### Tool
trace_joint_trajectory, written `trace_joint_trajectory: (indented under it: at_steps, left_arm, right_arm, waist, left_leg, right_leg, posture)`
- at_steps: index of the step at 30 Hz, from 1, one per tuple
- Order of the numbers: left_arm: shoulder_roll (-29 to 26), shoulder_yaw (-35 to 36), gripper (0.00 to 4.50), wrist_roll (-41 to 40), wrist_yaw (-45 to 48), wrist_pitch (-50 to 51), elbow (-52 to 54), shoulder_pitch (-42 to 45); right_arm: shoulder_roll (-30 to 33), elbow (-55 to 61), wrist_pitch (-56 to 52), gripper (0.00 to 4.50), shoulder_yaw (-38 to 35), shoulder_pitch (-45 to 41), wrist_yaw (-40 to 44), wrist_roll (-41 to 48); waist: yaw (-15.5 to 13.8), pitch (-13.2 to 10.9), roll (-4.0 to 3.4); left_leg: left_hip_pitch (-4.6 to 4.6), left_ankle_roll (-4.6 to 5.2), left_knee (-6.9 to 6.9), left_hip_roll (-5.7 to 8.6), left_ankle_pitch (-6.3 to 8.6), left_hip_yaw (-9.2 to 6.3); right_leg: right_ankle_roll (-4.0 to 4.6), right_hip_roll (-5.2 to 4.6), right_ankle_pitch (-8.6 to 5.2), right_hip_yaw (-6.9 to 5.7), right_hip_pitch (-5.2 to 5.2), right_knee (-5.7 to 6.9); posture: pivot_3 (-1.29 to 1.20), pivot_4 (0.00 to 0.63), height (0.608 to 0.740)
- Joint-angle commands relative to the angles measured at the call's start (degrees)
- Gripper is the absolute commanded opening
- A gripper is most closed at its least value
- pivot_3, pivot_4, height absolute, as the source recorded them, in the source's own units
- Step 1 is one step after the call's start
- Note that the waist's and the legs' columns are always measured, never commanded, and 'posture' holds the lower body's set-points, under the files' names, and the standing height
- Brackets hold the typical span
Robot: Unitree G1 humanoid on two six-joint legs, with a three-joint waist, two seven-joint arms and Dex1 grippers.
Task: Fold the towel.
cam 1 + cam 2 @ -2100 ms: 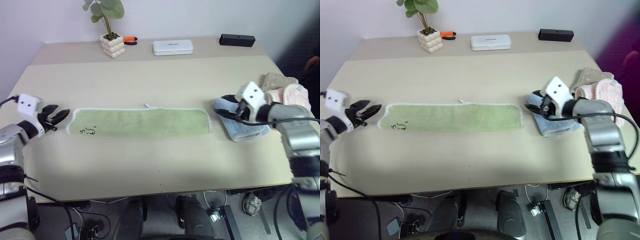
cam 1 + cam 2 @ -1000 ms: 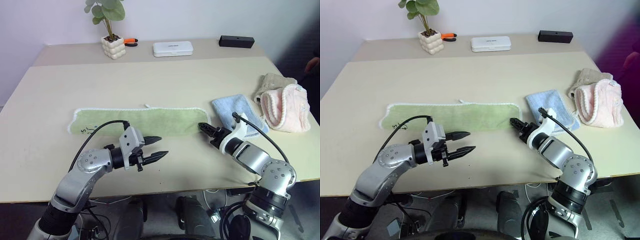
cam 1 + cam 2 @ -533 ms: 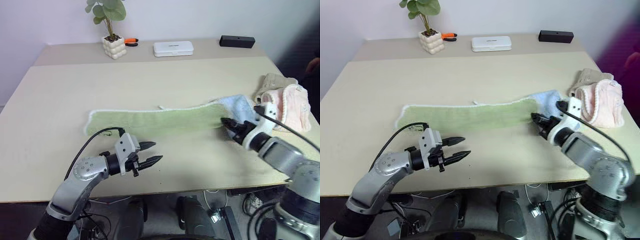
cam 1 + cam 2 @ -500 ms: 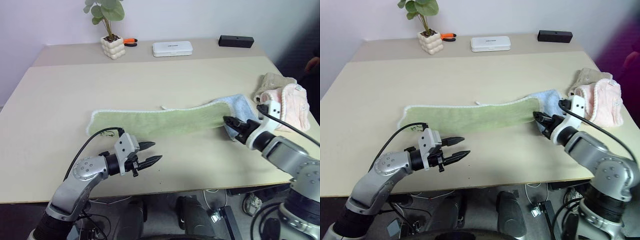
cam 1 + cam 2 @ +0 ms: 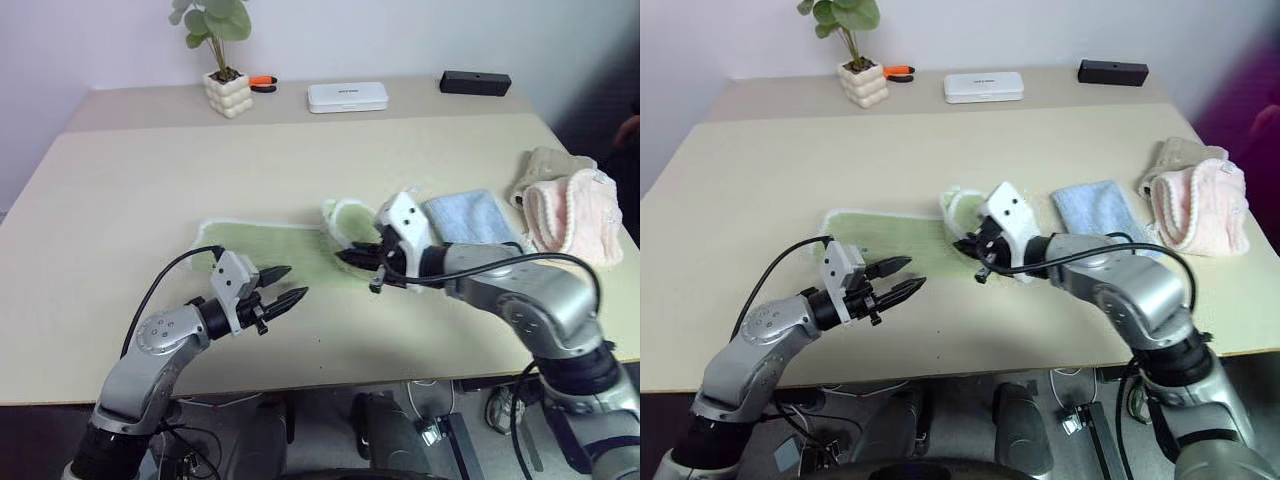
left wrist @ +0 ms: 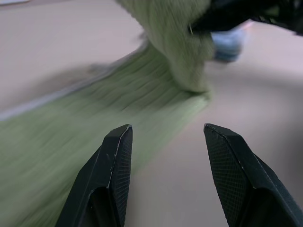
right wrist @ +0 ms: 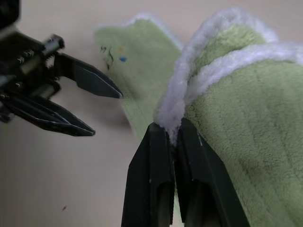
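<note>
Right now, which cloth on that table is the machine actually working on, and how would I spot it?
On the beige table, look near the middle of the front half: the towel is a long light green strip, one end flat, the other lifted and doubled over in the shut jaws of the right gripper. Unlike the folded light blue towel and the pink and beige cloths to its right, it is green with white edging.

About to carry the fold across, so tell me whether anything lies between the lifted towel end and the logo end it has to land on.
Nothing visible on it. The right gripper is shut on the towel; the stretch to the logo end is flat and bare. The open left gripper hovers beside that end, near its front edge.
</note>
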State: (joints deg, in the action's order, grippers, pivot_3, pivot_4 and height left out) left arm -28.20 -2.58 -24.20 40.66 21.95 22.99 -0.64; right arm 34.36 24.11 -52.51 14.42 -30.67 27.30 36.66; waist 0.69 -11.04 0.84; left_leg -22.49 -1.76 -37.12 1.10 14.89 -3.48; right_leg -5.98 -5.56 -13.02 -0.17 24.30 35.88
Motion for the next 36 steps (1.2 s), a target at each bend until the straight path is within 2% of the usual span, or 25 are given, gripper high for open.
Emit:
trace_joint_trajectory:
  at_steps: [1, 10, 11, 12, 15, 20, 23, 26, 33, 36]
  left_arm:
    - [-0.36, 1.79, 2.42, 0.05, -0.86, -1.04, 2.33, -2.18]
    - [-0.38, 1.61, 2.42, 0.5, -1.73, -1.09, 3.3, -4.09]
    - [-0.36, 1.6, 2.42, 0.47, -1.78, -1.01, 3.25, -3.92]
    - [-0.32, 1.64, 2.42, 0.39, -1.81, -0.84, 3.02, -3.43]
    - [-0.28, 1.85, 2.42, 0.16, -1.87, -0.6, 2.48, -2.41]
    - [-0.19, 2.31, 2.42, -0.09, -2.05, -0.58, 2.15, -2.16]
    - [0.17, 2.41, 2.42, -0.21, -2.54, -0.42, 2.17, -2.49]
    - [0.62, 2.14, 2.42, -0.13, -3.01, -0.33, 2.48, -2.93]
    - [1.38, 3.67, 2.42, -0.2, -5.22, -0.12, 3.01, -5.22]
    - [1.44, 5.03, 2.42, -0.37, -6.37, -0.3, 4.09, -7.41]
  right_arm:
    - [-4.03, -4.07, 3.15, 0.06, 2.85, -1.8, 0.28, -4.61]
    - [-8.3, -7.38, 4.03, 0.06, 3.7, -2.15, 2.39, -9.73]
    - [-8.54, -7.35, 3.67, 0.63, 3.19, -2.14, 2.54, -9.72]
    - [-7.72, -5.56, 4.05, 0.93, 2.31, -1.62, 3.86, -9.08]
    - [-5.58, -0.66, 5.36, 2.35, -0.48, 0.28, 6.78, -7.59]
    - [-5.28, 2.03, 5.68, 2.35, -8.02, 2.63, 8.06, -3.77]
    - [-6.06, -2.49, 6.6, 1.49, -9.52, 1.68, 5.97, -6.05]
    - [-7.56, -7.81, 9.94, 0.03, -7.21, 0.66, 5.87, -9.78]
    - [-12.78, -22.58, 19.28, 0.03, 3.77, 0.0, 7.91, -20.94]
    - [-13.86, -25.64, 21.19, 0.03, 6.27, 0.95, 8.64, -23.94]
  waist:
    - [-0.03, 0.0, 0.0]
    - [0.05, -0.01, -0.01]
    - [0.06, -0.01, -0.01]
    - [0.05, -0.01, -0.01]
    - [-0.16, -0.01, -0.01]
    - [0.01, -0.01, -0.01]
    - [0.12, -0.01, 0.0]
    - [0.08, -0.01, -0.01]
    - [0.19, -0.01, -0.01]
    - [0.23, -0.02, -0.03]
  left_leg:
    - [0.0, 0.0, 0.0, 0.0, 0.0, 0.01]
    - [0.01, 0.0, 0.01, 0.0, 0.0, -0.01]
    - [0.02, 0.0, 0.02, 0.0, 0.0, -0.01]
    - [0.02, 0.0, 0.02, 0.0, 0.0, -0.01]
    - [0.01, 0.0, 0.01, 0.0, 0.0, -0.01]
    - [0.02, 0.0, 0.02, 0.01, 0.0, -0.01]
    - [0.03, 0.0, 0.02, 0.0, 0.0, 0.0]
    - [0.04, 0.0, 0.03, 0.0, 0.0, 0.0]
    - [0.05, -0.01, 0.05, 0.0, 0.0, 0.01]
    - [0.05, -0.01, 0.05, 0.0, 0.0, 0.01]
  right_leg:
    - [0.01, 0.0, 0.0, 0.0, 0.01, -0.01]
    - [0.02, 0.0, 0.0, 0.0, 0.02, 0.01]
    - [0.02, 0.0, 0.0, 0.0, 0.02, 0.01]
    - [0.02, 0.0, 0.0, 0.0, 0.02, 0.01]
    - [0.02, 0.0, 0.0, 0.0, 0.02, 0.01]
    - [0.01, -0.01, 0.0, 0.0, 0.02, 0.0]
    - [0.01, -0.01, 0.0, 0.0, 0.02, 0.03]
    - [0.02, 0.0, 0.0, 0.0, 0.02, 0.03]
    - [-0.03, 0.0, 0.03, 0.0, 0.03, 0.04]
    - [-0.01, 0.0, 0.02, 0.0, 0.03, 0.04]
  posture:
    - [0.0, 0.15, 0.74]
    - [0.0, 0.15, 0.74]
    - [0.0, 0.15, 0.74]
    - [0.0, 0.15, 0.74]
    - [0.0, 0.15, 0.74]
    - [0.0, 0.15, 0.74]
    - [0.0, 0.15, 0.74]
    - [0.0, 0.15, 0.74]
    - [0.0, 0.15, 0.74]
    - [0.0, 0.15, 0.74]
